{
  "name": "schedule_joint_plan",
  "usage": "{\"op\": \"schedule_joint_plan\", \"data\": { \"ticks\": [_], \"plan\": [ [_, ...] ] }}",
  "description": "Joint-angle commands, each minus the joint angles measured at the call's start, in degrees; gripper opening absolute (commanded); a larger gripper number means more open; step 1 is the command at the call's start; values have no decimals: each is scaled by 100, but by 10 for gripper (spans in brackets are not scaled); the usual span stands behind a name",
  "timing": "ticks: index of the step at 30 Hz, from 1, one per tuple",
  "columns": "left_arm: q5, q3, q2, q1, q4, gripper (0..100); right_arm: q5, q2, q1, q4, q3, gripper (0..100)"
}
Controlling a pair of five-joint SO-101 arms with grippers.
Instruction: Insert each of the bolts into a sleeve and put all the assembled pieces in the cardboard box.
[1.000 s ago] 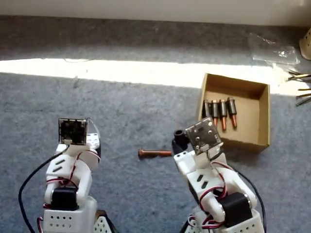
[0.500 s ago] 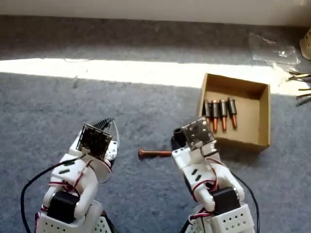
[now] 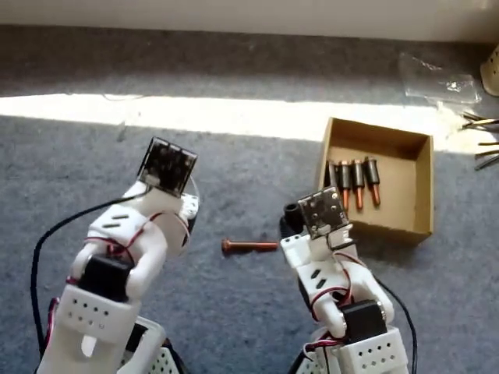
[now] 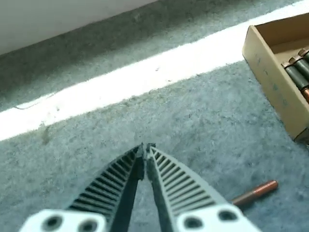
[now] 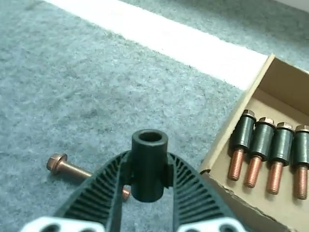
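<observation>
A copper bolt (image 3: 249, 246) lies on the grey carpet between the two arms; it also shows as the bolt (image 5: 67, 167) and the bolt (image 4: 254, 192) in the wrist views. My right gripper (image 5: 147, 186) is shut on a black sleeve (image 5: 149, 164), held upright just right of the bolt, the sleeve (image 3: 291, 213) near the box's left wall. My left gripper (image 4: 145, 152) is shut and empty, hovering left of the bolt. The cardboard box (image 3: 422, 187) at right holds several assembled bolt-and-sleeve pieces (image 3: 352, 181).
A bright sunlit strip (image 3: 195, 114) crosses the carpet behind the arms. A clear plastic bag (image 3: 438, 78) and some metal tools (image 3: 482, 140) lie at the far right edge.
The left arm has swung forward and to the right, toward the bolt. The right arm shifted slightly, still holding the sleeve.
</observation>
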Motion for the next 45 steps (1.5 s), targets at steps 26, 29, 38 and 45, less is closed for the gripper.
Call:
{"op": "schedule_joint_plan", "data": {
  "ticks": [26,29,38,45],
  "plan": [
    [4105,1033,1710,1235,-1556,35,35,-57,75,-180,66,3],
    [4114,1042,1701,1226,-1547,35,35,-57,75,-180,66,3],
    [4281,1095,1727,1332,-1538,35,35,-57,75,-180,75,3],
    [4949,1209,1701,1754,-1424,35,35,-57,75,-180,75,3]
  ]
}}
